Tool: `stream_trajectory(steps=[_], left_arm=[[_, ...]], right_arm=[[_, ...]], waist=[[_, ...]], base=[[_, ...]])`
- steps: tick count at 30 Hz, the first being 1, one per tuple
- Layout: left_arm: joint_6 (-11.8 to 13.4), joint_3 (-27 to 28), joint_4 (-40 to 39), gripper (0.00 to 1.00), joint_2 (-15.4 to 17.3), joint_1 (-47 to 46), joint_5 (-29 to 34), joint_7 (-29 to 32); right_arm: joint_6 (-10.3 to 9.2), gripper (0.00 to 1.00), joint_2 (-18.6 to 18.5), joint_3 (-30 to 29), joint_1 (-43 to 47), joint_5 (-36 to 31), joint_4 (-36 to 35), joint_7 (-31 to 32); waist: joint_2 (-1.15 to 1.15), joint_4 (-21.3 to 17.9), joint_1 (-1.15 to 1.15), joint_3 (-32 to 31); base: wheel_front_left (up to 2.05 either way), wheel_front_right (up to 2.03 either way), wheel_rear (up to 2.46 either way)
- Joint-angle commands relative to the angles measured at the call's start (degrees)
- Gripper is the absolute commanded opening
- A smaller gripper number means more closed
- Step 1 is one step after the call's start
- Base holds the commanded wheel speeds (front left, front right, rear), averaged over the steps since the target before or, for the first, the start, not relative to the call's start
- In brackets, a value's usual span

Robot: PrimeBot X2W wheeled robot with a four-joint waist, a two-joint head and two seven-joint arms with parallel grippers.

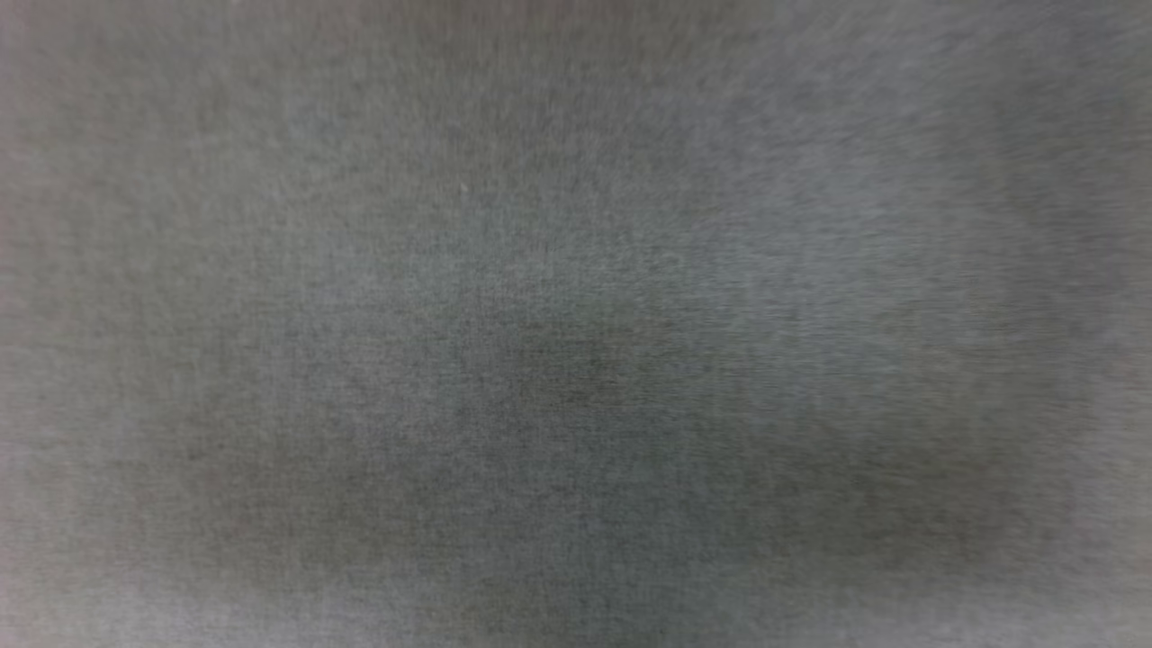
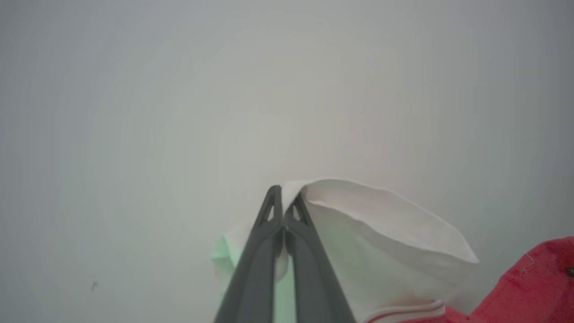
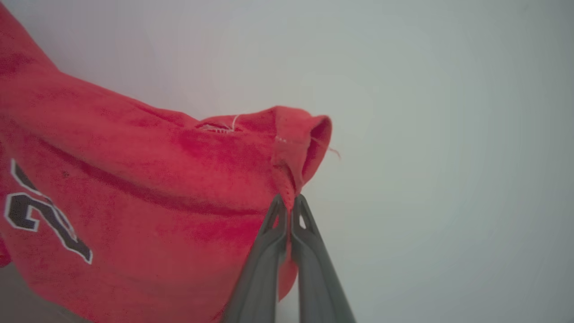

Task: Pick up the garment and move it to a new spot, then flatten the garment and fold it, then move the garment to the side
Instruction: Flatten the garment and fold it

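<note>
L wrist view: the left gripper (image 2: 281, 194) is pinching the garment (image 2: 533, 287) by its white sleeve (image 2: 385, 233). Both dark fingers are pressing together w/ a thin edge of white cloth caught btwn the tips, no gap showing. The sleeve is ballooning open to the right of the fingers, its hem forming a curved lip. The red-white stripe trim (image 2: 403, 312) is running along the bottom edge just beside the right finger. Red body cloth is showing at the lower right corner, touching the trim. A fold of pale, greenish-tinted cloth (image 2: 222, 258) is peeking out left of the fingers, partly hidden behind them.

R wrist view: the right gripper (image 3: 289, 202) is clamping red cloth, fingers closed to a slit w/ a hem corner (image 3: 309, 134) rising btwn the tips and curling over above them. The rest of the garment is spreading left and down, sagging in broad folds. Part of a black numeral w/ white outline (image 3: 40, 220) is showing near the left edge. A loose thread (image 3: 332, 151) is sticking out from the hem corner.

Behind the cloth in both wrist views a plain pale backdrop (image 3: 448, 134) is sitting out of focus. Can't tell if it's table or wall, nor whether the cloth is touching it.

Head view: a blurred grey surface (image 1: 576, 324) w/ fine weave-like grain is darkening toward the lower middle; can't tell what it is.
</note>
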Motion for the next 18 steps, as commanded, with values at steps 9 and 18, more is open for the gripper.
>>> stream_trajectory(steps=[9,18], left_arm=[[-0.4,-7.1,-2.9,0.00,-0.3,14.6,-6.3,2.2],[-0.4,-16.1,-12.9,0.00,6.7,31.0,-15.5,14.4]], right_arm=[[-0.06,0.00,-0.1,3.7,6.5,0.6,7.3,-0.7],[-0.06,0.00,-4.1,9.6,19.3,10.4,5.3,3.4]], waist=[[0.00,5.7,0.00,5.0],[0.00,6.6,0.00,-4.6]], base=[[0.00,0.00,0.00],[0.00,0.00,0.00]])
